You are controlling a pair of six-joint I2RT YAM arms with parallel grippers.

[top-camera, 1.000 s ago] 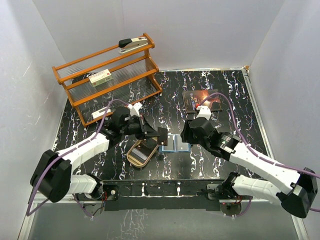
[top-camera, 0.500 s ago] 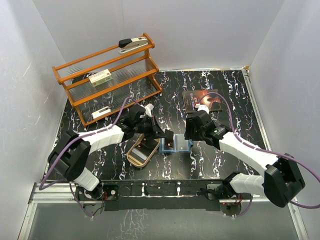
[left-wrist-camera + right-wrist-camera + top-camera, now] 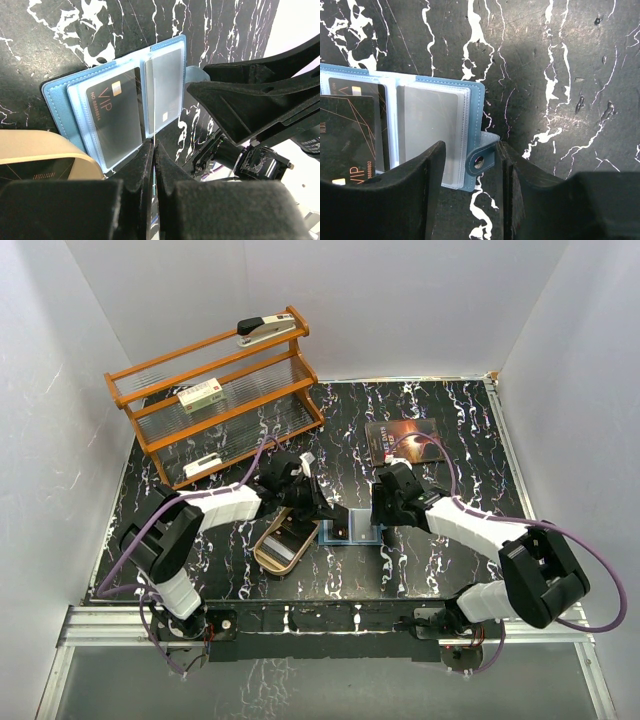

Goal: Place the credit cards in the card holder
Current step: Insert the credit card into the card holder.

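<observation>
The blue card holder point(image 3: 60, 95) lies open on the black marbled table, clear sleeves up. A dark VIP credit card point(image 3: 112, 117) sits in its left sleeve and a grey one point(image 3: 167, 80) in the right. My left gripper point(image 3: 154, 145) is shut on another credit card point(image 3: 155, 110), seen edge-on as a thin white line over the holder's middle fold. My right gripper point(image 3: 472, 150) is open, its jaws straddling the holder's right edge point(image 3: 475, 105) and snap tab point(image 3: 481, 159). From above, both grippers meet at the card holder point(image 3: 355, 530).
A tan wooden tray point(image 3: 280, 548) lies just left of the holder, under my left arm. A dark book point(image 3: 403, 440) sits behind my right arm. At the back left stands an orange shelf point(image 3: 215, 390) carrying a stapler point(image 3: 265, 328) and a white-green box point(image 3: 200, 395).
My left gripper has carried its card right, from beside the holder to over its fold. My right gripper has drawn in onto the holder's right edge.
</observation>
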